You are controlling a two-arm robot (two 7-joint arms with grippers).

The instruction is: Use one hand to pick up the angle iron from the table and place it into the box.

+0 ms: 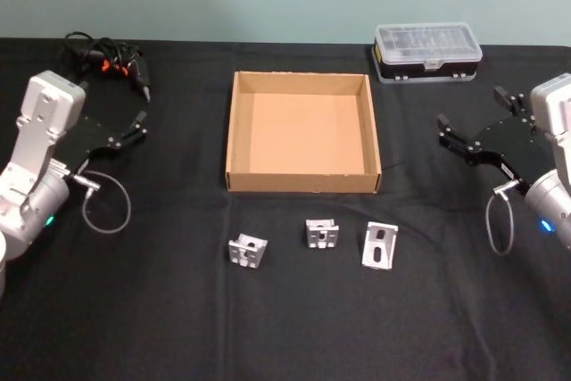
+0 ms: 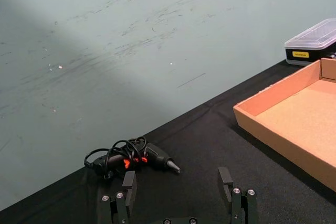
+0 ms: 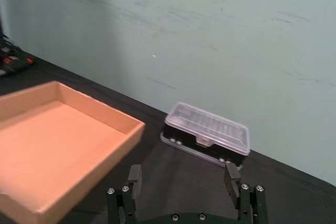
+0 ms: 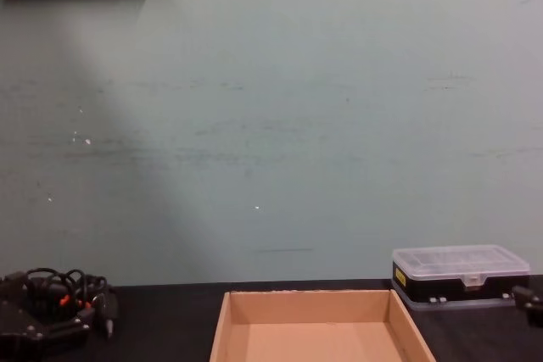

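- Three angle irons sit in a row toward the near edge of the surface (image 1: 178,327), each apart from its neighbours: the left angle iron (image 1: 248,252), the middle angle iron (image 1: 322,234) and the taller right angle iron (image 1: 379,245).
- Just behind them, mid-surface, is the box (image 1: 302,183), open-topped, its near wall facing the row.
- A black case with a clear lid (image 1: 427,51) stands by the far edge, right of the box.
- A black corded driver (image 1: 111,62) lies near the far left corner.
- The left tool (image 1: 138,128) hovers by the left edge with its fingers spread wide, gripping nothing.
- The right tool (image 1: 470,109) hovers by the right edge, equally spread and bare, well apart from the irons.
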